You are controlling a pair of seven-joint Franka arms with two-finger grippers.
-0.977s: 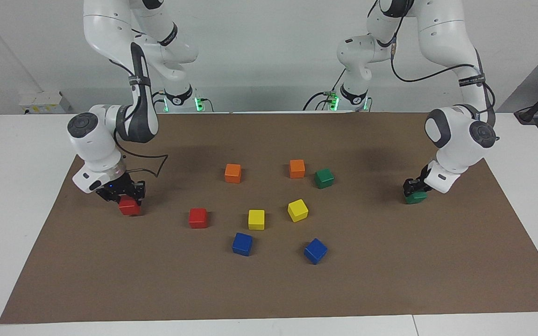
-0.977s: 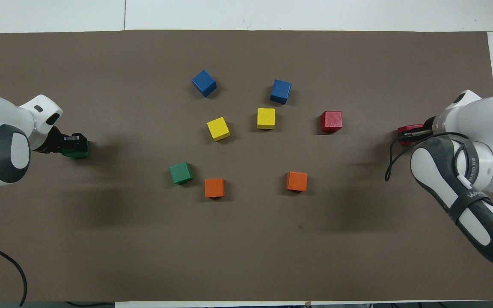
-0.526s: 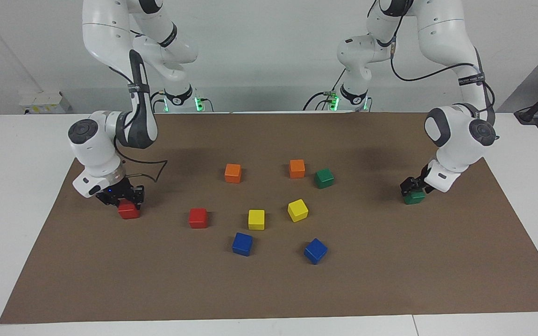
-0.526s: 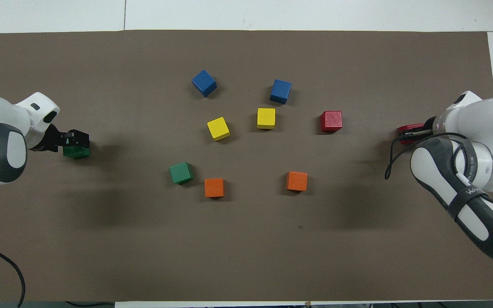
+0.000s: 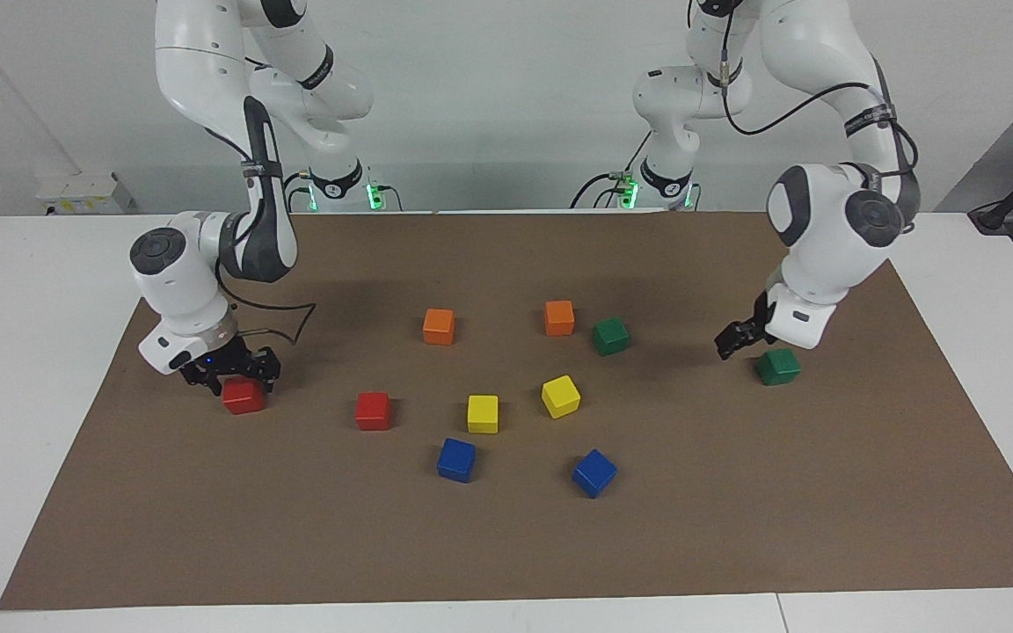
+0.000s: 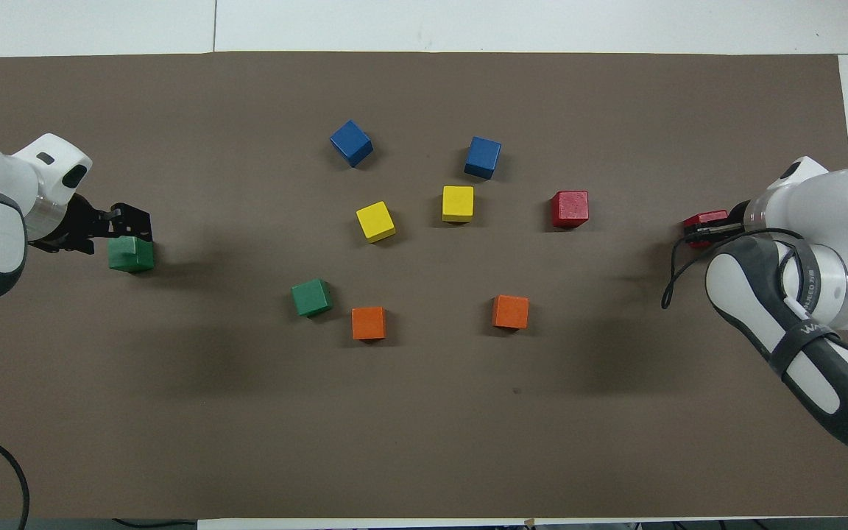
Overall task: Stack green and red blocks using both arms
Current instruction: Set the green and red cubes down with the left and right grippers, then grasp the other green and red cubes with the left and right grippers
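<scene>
Both grippers have let go: the left gripper (image 5: 738, 338), fingers open, has risen off its green block (image 5: 777, 367) right of centre, while the right gripper (image 5: 229, 369) hangs spread just above its red block (image 5: 244, 396) at the left. Mid-frame lie the other red block (image 5: 374, 411) and, higher, the other green block (image 5: 610, 336). They look light, rigid and glossy, best pinched across flat opposite faces.
</scene>
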